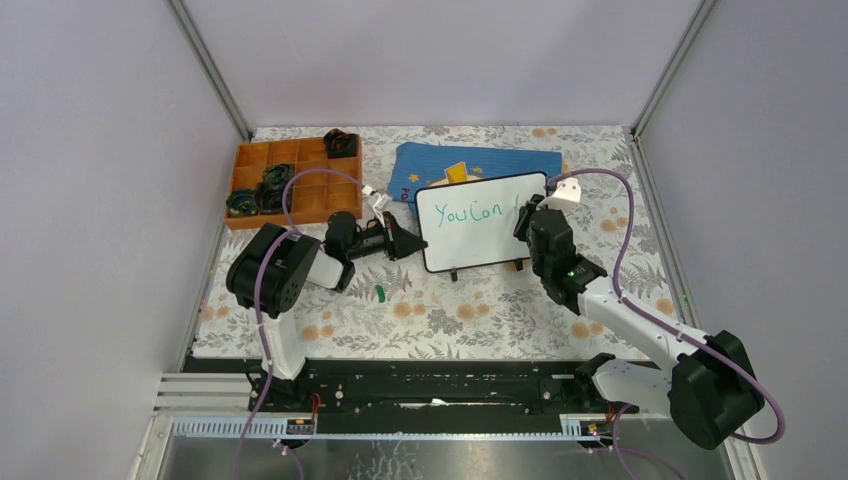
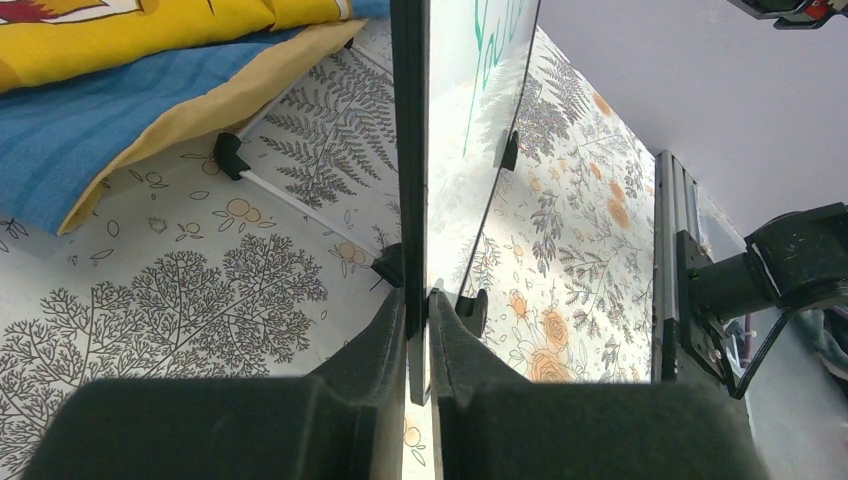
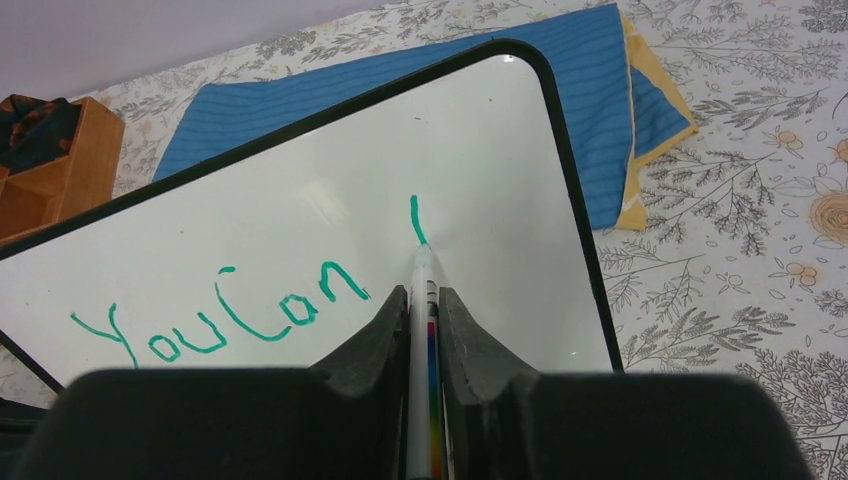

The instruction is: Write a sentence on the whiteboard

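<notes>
R gripper (image 3: 424, 297): marker (image 3: 424, 272) prob. touching whiteboard (image 3: 300, 190); L gripper (image 2: 420, 297) clamps edge.

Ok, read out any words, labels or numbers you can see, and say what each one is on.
"YouCan": green handwriting on the whiteboard, then one lone stroke.
On the marker: a coloured band, no label legible.
On the blue cloth: yellow print, no words readable.

Right arm (image 1: 598, 300) partly hides the whiteboard's (image 1: 470, 242) right edge.
</notes>
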### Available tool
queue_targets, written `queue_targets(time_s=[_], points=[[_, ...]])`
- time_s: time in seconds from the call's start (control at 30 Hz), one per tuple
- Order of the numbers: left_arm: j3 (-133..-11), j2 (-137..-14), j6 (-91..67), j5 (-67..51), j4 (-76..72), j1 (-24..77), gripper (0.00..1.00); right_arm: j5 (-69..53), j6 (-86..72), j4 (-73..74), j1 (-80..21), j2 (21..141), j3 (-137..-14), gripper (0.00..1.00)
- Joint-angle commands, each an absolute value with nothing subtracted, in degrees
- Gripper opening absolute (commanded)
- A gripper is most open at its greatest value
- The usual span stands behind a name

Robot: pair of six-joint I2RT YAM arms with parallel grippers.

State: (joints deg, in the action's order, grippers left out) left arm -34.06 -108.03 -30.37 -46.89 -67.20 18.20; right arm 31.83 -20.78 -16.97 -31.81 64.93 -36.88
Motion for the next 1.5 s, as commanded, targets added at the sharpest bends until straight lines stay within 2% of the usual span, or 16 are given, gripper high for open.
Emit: queue_targets(time_s=[0.0, 1.47], points=[[-33.57, -108.99, -27.33, -45.82, -60.03, 19.2, 0.0, 31.23, -22.13, -16.64, -31.36, 63.51, -35.92, 0.0], [-33.84, -108.83, -26.28, -45.64, -58.47, 19.4, 0.0, 25.98, -22.26, -17.2, -31.45, 65.35, -38.83, 0.0]])
